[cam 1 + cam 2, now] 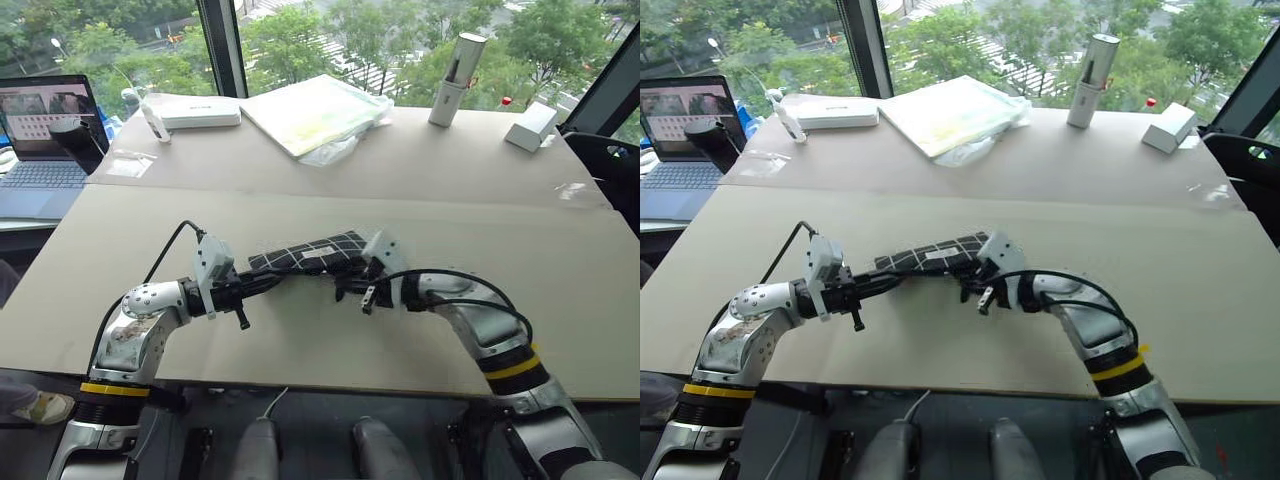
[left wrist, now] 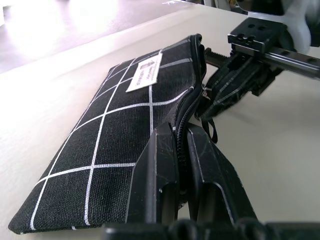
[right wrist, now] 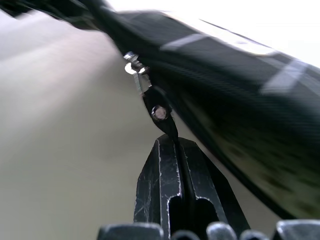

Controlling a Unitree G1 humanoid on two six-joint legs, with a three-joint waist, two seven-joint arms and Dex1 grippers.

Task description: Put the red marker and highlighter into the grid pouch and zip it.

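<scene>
The grid pouch (image 1: 310, 253), black with thin white lines and a small white label, is stretched between my two grippers just above the table's front middle. My left gripper (image 2: 182, 131) is shut on the pouch's left end, pinching the zipper edge. My right gripper (image 3: 175, 142) is shut on the black zipper pull (image 3: 160, 112) at the pouch's right end. From the left wrist, the zipper line (image 2: 189, 107) looks closed along the part that shows. The red marker and the highlighter are hidden.
On the beige table (image 1: 300, 350), far from the arms, lie a white flat box (image 1: 200, 110), a plastic-wrapped pale pad (image 1: 315, 110), an upright white cylinder (image 1: 455, 65) and a small white block (image 1: 530, 125). A laptop (image 1: 40, 130) stands off the left side.
</scene>
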